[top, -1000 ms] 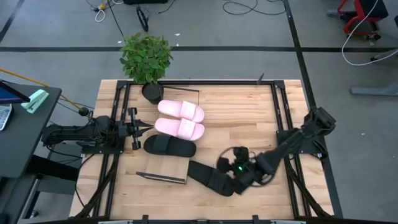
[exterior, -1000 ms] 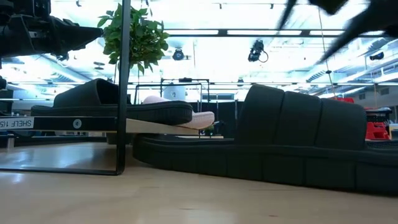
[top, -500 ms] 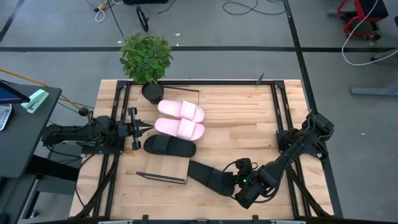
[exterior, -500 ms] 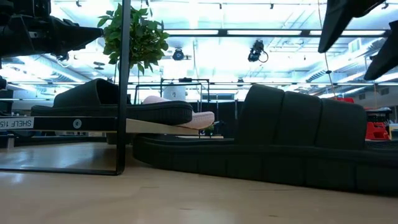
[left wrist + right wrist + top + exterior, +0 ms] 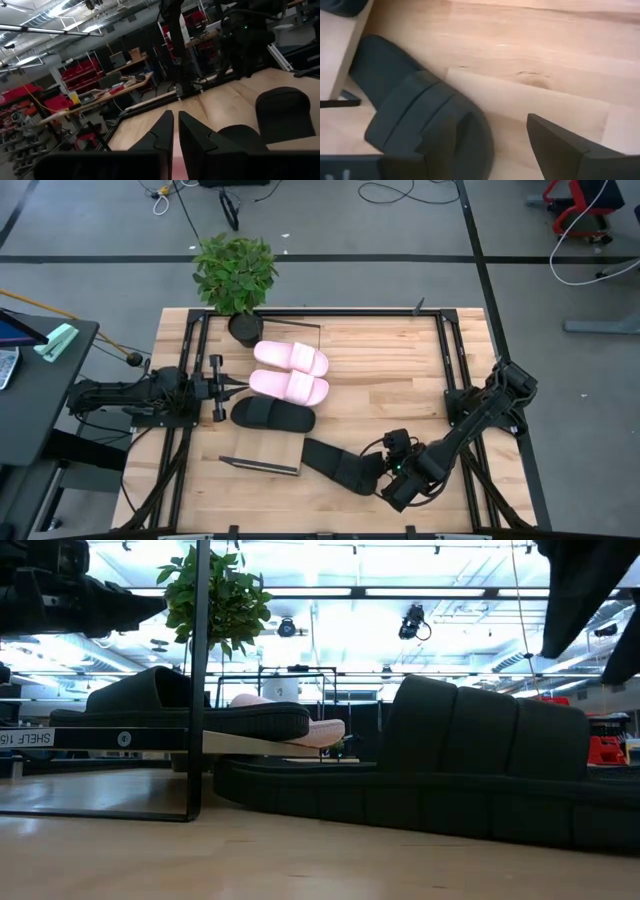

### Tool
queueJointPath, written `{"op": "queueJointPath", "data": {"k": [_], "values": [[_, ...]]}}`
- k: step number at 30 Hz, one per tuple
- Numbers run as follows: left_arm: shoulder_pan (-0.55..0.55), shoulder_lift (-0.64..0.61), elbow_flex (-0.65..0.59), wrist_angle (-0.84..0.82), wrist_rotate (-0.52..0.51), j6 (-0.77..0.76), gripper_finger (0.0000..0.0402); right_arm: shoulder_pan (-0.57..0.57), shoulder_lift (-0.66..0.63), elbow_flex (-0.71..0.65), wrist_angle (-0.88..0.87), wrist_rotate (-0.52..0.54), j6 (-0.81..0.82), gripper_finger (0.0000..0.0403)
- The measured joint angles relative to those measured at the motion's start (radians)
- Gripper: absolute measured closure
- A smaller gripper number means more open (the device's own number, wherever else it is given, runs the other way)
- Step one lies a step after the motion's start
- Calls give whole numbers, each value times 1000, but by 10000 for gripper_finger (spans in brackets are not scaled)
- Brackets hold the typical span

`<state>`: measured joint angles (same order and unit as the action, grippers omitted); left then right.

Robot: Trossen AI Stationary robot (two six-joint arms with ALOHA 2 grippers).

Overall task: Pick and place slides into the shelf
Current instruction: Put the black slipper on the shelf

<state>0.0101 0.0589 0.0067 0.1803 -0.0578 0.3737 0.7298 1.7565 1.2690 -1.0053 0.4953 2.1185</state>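
R gripper (image 5: 392,471): low at near table edge, arm folded back to R side, wrist angled toward black slide (image 5: 340,466); fingers spread wide, just over slide's strap end, nothing held.
L gripper (image 5: 232,386): arm stretched level from L edge, fingers (image 5: 167,131) pressed together, empty, tip just beside pink slide (image 5: 289,387).
Shelf (image 5: 262,455): holds 2nd pink slide (image 5: 290,358), pink slide, 2nd black slide (image 5: 272,415).
Black slide: on tabletop, off shelf's near R corner.
Potted plant (image 5: 235,274): far L corner.

Left gripper (image 5: 175,131), nearly closed, faces a pink slide (image 5: 280,112).
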Motion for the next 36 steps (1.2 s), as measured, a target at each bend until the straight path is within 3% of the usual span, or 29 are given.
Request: {"op": "queueJointPath", "data": {"k": [7, 13, 16, 25, 31, 36], "values": [[0, 0, 0, -1, 0, -78, 376, 20, 0, 0, -108, -159, 47, 155], [-1, 0, 0, -1, -40, -52, 367, 105, 0, 0, -230, -296, 145, 155], [0, 0, 0, -7, -98, -79, 366, 136, 0, 0, -225, -277, 151, 155], [0, 0, 0, -52, -103, -265, 376, 158, 0, 0, -207, -83, 88, 155], [0, 0, 0, 37, -103, -262, 373, 157, 0, -27, -120, -91, 21, 154], [-1, 7, 30, 14, -78, -266, 368, 189, 1, -167, 84, -143, 157, 153]]}}
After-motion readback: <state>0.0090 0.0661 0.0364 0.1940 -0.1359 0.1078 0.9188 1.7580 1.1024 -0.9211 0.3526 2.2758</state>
